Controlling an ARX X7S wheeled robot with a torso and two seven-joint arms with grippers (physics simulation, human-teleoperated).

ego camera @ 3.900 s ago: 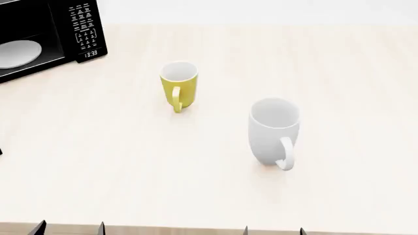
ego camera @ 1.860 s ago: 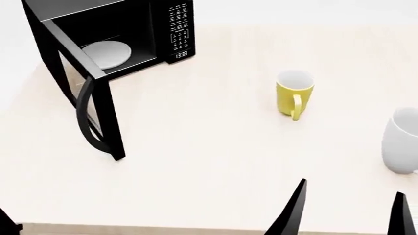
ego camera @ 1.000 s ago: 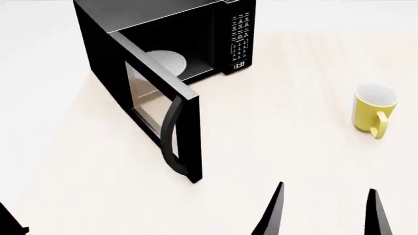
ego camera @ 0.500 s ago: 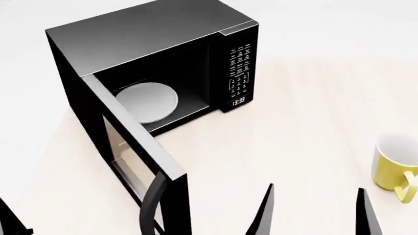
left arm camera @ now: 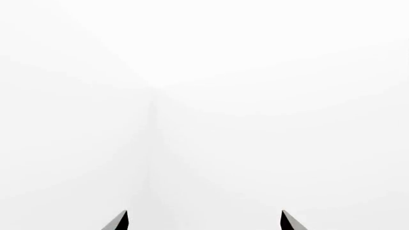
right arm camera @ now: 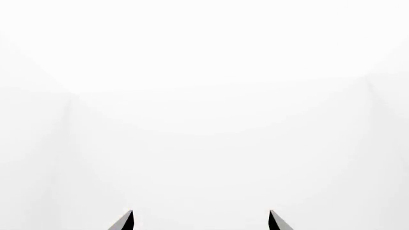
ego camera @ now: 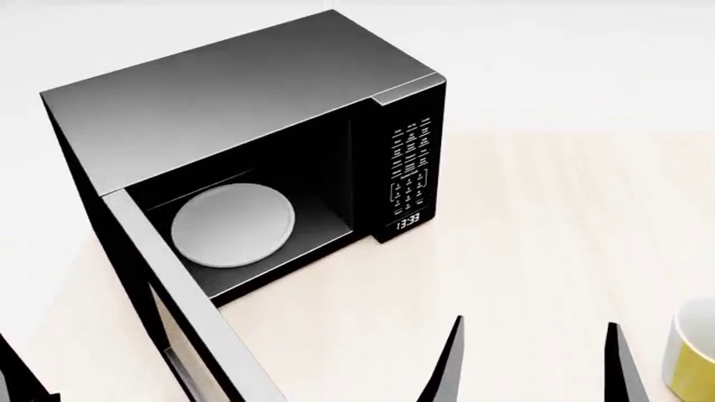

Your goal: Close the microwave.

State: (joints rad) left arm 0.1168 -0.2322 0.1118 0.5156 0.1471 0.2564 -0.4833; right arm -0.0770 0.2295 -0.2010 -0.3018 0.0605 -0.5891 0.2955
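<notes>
Microwave (ego camera: 240, 151), mug (ego camera: 695, 352) on table (ego camera: 537, 234)

head: high, looking down, near microwave (ego camera: 257, 159) | wrists: blank white, nothing shared

Simulated kitchen: microwave (ego camera: 257, 159), mug (ego camera: 695, 352) on counter (ego camera: 558, 226).

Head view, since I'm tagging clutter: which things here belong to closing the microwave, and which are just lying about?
Job: microwave, its open door, right gripper open nearby.
Lying about: yellow mug, table.
</notes>
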